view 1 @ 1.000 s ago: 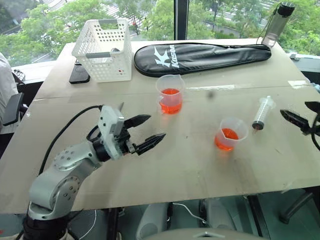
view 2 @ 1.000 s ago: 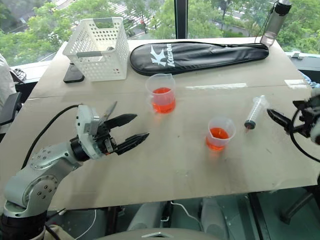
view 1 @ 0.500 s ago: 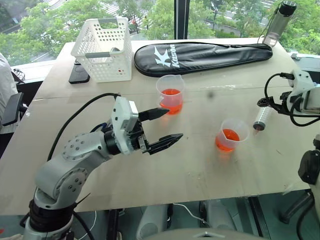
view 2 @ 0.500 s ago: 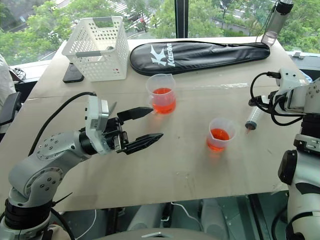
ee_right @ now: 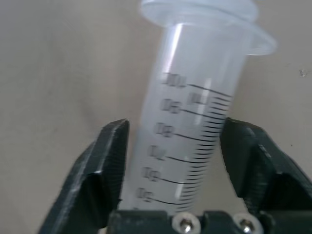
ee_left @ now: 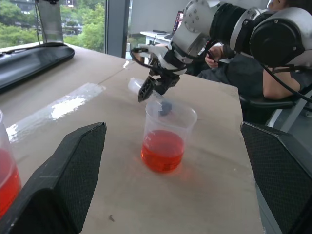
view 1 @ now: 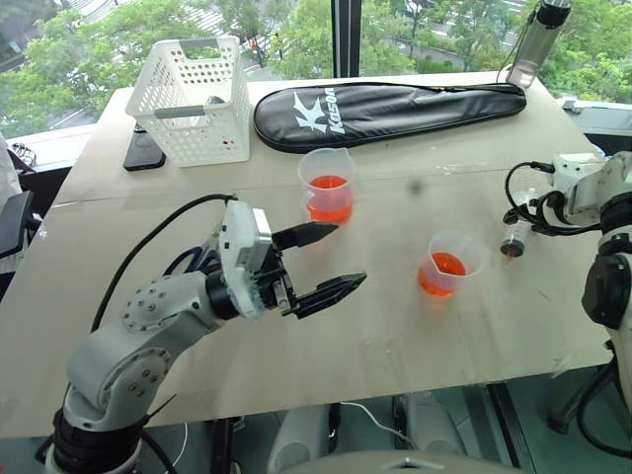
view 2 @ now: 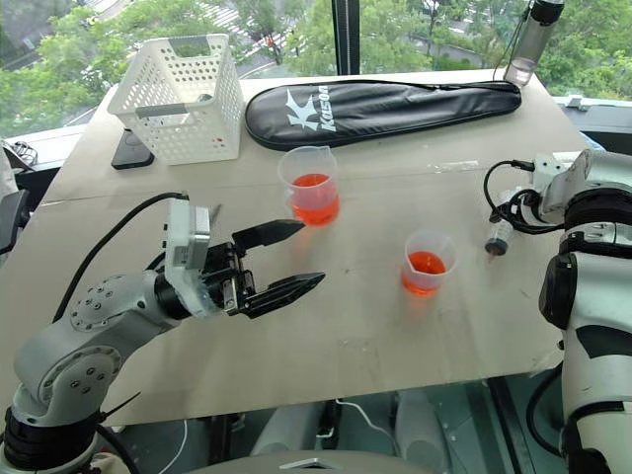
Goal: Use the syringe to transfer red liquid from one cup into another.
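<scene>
Readable markings, as I see them from my head cameras: the black racket bag (view 1: 390, 107) at the far side of the table carries a white logo, a large stylised "K" followed by the word "Kason".

From my right wrist camera: the barrel of the syringe (ee_right: 195, 131) bears a printed black graduation scale, fine tick lines with longer marks at intervals and numerals beside them. The numerals are too blurred for me to read their values.

I can read no other text, label or sign.
</scene>
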Robot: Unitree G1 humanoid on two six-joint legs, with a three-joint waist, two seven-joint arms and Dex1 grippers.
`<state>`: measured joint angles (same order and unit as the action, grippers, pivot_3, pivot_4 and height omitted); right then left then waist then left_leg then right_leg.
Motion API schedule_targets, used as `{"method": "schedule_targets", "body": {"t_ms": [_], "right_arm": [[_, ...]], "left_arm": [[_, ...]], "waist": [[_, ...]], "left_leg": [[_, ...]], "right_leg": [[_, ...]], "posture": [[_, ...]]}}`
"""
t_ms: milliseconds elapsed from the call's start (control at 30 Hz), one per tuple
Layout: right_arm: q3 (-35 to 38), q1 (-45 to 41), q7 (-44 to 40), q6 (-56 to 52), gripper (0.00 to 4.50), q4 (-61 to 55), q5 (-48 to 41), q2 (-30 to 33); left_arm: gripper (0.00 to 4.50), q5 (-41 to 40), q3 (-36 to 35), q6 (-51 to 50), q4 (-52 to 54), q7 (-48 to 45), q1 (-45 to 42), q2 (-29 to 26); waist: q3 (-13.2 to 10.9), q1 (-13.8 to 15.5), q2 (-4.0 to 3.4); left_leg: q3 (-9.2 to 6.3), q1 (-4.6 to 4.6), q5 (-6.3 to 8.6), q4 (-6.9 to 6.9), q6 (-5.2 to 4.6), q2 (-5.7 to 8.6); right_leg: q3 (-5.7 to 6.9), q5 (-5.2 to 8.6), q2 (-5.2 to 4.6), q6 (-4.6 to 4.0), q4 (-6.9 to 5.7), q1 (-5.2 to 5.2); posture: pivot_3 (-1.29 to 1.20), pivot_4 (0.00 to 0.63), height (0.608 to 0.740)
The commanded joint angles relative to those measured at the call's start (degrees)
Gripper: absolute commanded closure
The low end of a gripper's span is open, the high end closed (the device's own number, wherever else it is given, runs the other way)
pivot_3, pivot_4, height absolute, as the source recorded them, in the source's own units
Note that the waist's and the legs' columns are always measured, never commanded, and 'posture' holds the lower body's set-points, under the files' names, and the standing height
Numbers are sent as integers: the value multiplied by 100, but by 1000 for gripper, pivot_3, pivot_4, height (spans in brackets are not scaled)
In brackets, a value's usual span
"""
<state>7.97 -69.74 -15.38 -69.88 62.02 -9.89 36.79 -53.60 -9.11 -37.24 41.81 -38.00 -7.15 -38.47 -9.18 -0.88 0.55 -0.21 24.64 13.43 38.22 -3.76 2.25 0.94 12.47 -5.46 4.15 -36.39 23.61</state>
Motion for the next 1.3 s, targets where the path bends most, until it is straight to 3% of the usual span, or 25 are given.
{"method": "schedule_targets", "body": {"t_ms": [33, 267, 400, 567, 667, 733, 833, 967, 1300], "right_arm": [[-220, -208, -423, 78, 2987, 114, 143, 31], [-499, -104, -967, 125, 2991, -59, 339, 220], [186, 65, -854, 284, 2991, -860, -10, 498], [1699, 1023, -771, -245, 2991, -4310, -1005, 277], [2152, 1628, -730, -652, 2991, -6511, -1611, -171], [2274, 1843, -608, -750, 2991, -7366, -1826, -468], [2256, 2102, -424, -665, 2991, -8449, -2154, -1081], [1949, 2068, -199, -188, 2992, -8905, -2423, -1873], [401, 1494, 111, 1614, 2995, -8090, -2101, -3269]], "left_arm": [[0, -223, -172, 72, 186, 49, -115, -52], [0, -425, -96, 20, 22, -164, -290, -183], [0, -563, -94, -56, -138, -149, -455, -201], [0, -496, -70, -72, -346, -145, -521, -181], [0, -428, -10, -64, -565, -131, -654, -129], [0, -400, 4, -56, -725, -113, -740, -84], [0, -220, 118, -2, -969, -330, -912, -92], [0, -45, 183, 29, -1289, -462, -1069, 1], [0, 506, -119, 264, -1623, -133, -939, 176]], "waist": [[0, 0, 0], [-2, 1, -3], [-7, 23, -10], [-13, 32, -22], [-13, 20, -22], [-12, 22, -22], [-13, 11, -23], [-13, 13, -24], [-15, -13, -27]], "left_leg": [[0, 0, 0, 0, 0, 0], [-1, 0, 0, 0, 0, 0], [-2, 2, 0, 0, 0, 0], [-3, 6, 0, -2, 0, 1], [-10, 3, 1, -9, 0, -9], [-9, -4, 3, -7, -3, -14], [-16, -10, 16, 3, -25, -21], [-11, -22, 16, 6, -25, -21], [-7, -26, -3, -6, 10, -24]], "right_leg": [[-1, 0, 0, 0, -1, 0], [-1, 0, 0, 0, -2, 1], [0, 0, -1, 0, -2, 1], [1, 0, 0, 2, -1, 4], [5, 1, 9, 4, -7, 6], [-2, 1, 16, 4, -14, 6], [-2, 1, 26, 3, -33, 5], [-12, 0, 33, 2, -38, 1], [-19, 1, 39, 1, -42, 11]], "posture": [[0, 150, 724], [0, 150, 724], [0, 150, 724], [0, 150, 724], [0, 150, 724], [0, 150, 724], [0, 150, 724], [0, 150, 724], [0, 150, 724]]}}
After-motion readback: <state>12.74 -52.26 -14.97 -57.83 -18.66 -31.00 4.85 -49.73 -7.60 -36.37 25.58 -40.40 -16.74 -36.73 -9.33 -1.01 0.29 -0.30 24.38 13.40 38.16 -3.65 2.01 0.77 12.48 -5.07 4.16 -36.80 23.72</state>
